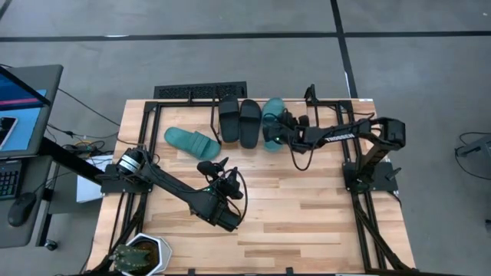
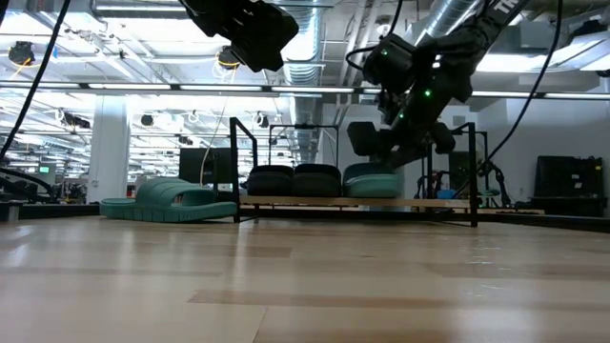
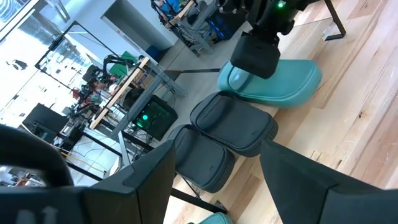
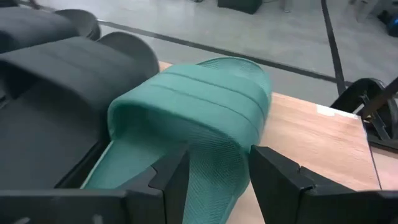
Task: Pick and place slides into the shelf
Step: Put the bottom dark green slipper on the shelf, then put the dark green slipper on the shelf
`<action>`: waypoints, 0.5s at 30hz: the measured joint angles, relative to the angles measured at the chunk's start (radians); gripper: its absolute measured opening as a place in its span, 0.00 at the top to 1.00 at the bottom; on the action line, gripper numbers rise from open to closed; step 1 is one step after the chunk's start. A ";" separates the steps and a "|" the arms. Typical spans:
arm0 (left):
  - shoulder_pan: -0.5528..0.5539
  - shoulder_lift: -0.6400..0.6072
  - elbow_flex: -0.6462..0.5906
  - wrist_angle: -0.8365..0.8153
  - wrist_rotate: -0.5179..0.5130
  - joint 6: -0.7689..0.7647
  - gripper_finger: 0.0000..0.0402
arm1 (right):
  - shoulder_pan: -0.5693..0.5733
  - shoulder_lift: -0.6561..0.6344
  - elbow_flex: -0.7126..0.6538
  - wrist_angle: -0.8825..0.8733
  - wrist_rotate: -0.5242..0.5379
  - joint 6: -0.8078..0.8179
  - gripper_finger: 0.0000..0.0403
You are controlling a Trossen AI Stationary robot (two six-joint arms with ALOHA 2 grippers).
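Note:
The shelf [image 1: 212,123] of thin black rods stands at the table's far edge [image 2: 233,167]. In it sit two black slides [image 1: 239,121] [image 2: 295,179] [image 3: 233,124] side by side, with a teal slide [image 1: 270,113] [image 2: 372,181] [image 4: 199,106] to their right, toe toward the far edge. A second teal slide [image 1: 192,142] [image 2: 172,202] lies sole-down on the table left of the shelf. My right gripper [image 1: 275,132] [image 4: 217,180] is open and hovers just above the shelved teal slide's heel end. My left gripper [image 1: 209,167] [image 3: 214,180] is open, raised over mid-table and facing the shelf.
A black slotted grille [image 1: 201,91] lies beyond the shelf at the table's far edge. A potted plant [image 1: 142,257] sits at the near left corner. A screen and cables [image 1: 23,107] are off the table's left side. Bare wood [image 1: 307,215] spans the near half.

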 joint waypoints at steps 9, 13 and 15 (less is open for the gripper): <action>0.000 0.000 0.000 0.000 0.000 0.000 0.44 | 0.033 -0.020 0.000 -0.016 0.003 -0.029 0.63; 0.000 0.000 0.000 0.000 0.000 0.000 0.44 | 0.030 -0.024 0.000 -0.034 0.006 -0.031 0.64; 0.000 0.000 0.000 0.000 0.000 0.000 0.44 | 0.025 -0.034 0.000 -0.045 0.007 -0.042 0.65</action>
